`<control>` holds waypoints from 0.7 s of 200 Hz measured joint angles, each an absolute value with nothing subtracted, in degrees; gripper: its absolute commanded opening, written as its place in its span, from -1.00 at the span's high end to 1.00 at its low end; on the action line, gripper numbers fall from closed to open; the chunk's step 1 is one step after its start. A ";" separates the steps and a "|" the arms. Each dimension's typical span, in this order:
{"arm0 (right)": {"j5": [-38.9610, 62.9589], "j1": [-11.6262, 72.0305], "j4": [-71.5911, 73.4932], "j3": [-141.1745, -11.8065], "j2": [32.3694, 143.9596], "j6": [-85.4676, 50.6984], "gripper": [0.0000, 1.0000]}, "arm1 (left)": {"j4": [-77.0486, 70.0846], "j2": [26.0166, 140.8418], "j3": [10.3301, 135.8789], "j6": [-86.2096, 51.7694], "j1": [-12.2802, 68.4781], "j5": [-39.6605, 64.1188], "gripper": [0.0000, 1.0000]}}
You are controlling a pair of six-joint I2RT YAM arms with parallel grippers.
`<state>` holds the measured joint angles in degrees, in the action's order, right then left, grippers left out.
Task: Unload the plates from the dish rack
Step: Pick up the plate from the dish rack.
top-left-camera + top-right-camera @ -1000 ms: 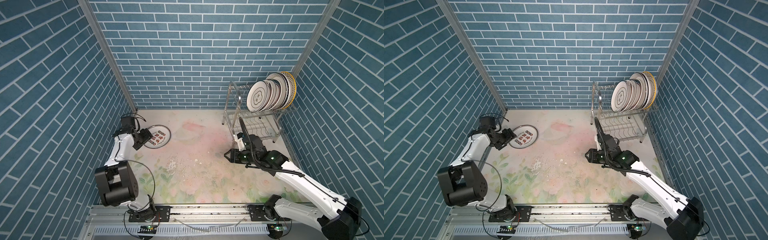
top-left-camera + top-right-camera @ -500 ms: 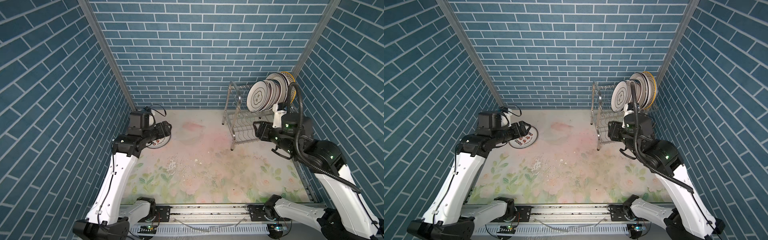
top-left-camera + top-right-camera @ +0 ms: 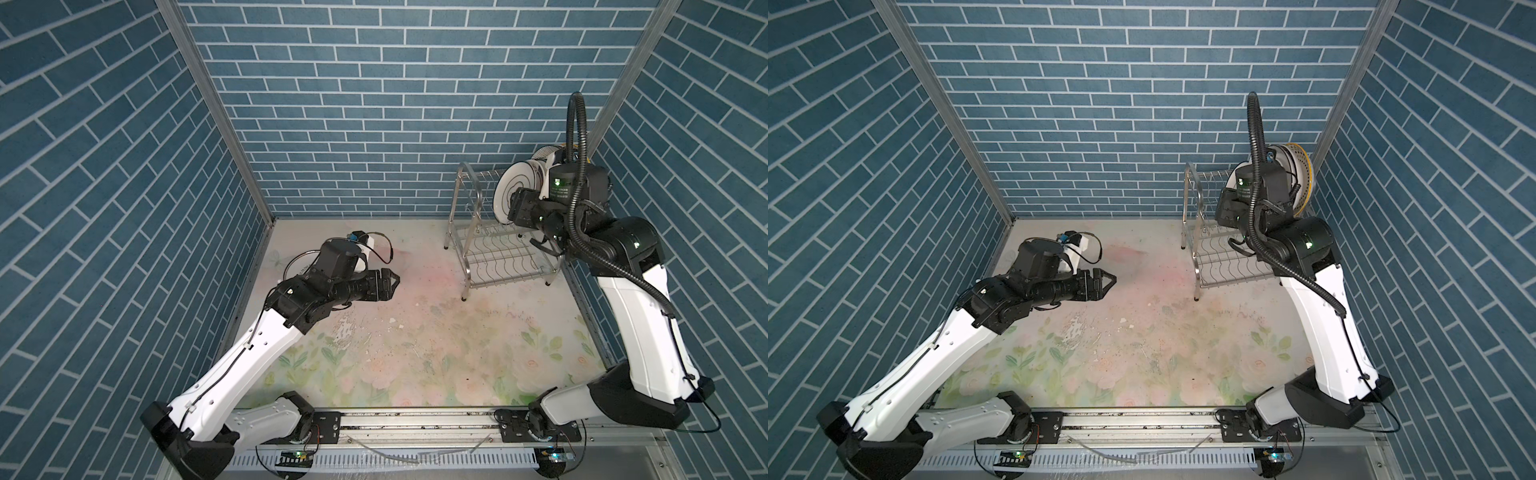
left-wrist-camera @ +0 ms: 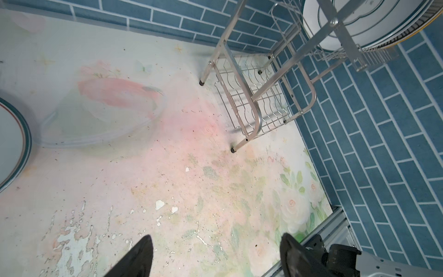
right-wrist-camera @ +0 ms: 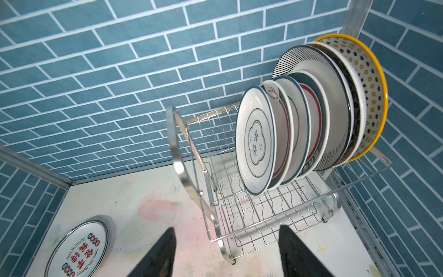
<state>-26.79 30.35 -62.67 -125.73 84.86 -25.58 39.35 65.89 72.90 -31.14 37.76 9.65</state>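
The plates (image 5: 256, 144) are stood edgewise in the dish rack (image 5: 177, 153) just beyond the right gripper's (image 5: 227, 229) spread, empty fingers (image 5: 294, 251).

I've brought my left gripper (image 3: 394, 282) up off the bench (image 3: 415, 353) and away from the flat plate (image 5: 76, 249) at 10 o'clock. It now hangs above the middle, pointing toward 3 o'clock. My right gripper (image 5: 227, 227) has climbed from low in front of the dish rack (image 3: 469, 232) to its upper tier at 2 o'clock, facing the standing plates (image 5: 287, 134).
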 measured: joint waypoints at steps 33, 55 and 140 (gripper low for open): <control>-21.96 24.10 -62.89 -126.48 88.12 -25.67 -0.37 | 38.44 68.58 73.10 -31.27 40.10 9.13 -0.69; -18.81 21.34 -63.07 -127.74 90.91 -25.71 -0.37 | 37.98 69.89 73.38 -31.27 41.08 9.04 -0.69; -14.79 18.87 -63.37 -131.68 96.53 -26.17 -0.31 | 37.01 70.08 73.38 -31.20 41.28 9.02 -0.69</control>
